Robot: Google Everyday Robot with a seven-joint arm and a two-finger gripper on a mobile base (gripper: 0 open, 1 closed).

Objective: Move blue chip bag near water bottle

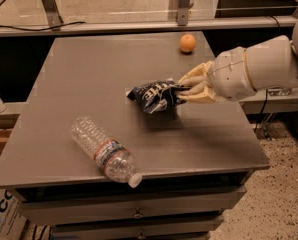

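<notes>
The gripper [183,90], clamped on the right end of the blue chip bag [153,96] over the middle of the table [79,74], has the water bottle [103,152] lying diagonally to its front-left, cap toward the front edge.

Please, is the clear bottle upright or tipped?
Tipped: the clear ribbed plastic bottle lies on its side; the claw grips the crinkly navy bag beyond it.

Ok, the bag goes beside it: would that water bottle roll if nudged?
Probably: the water bottle lies on its side, round, near the table's front edge. It looks empty, so likely light. The gripper holds the blue chip bag mid-table.
</notes>
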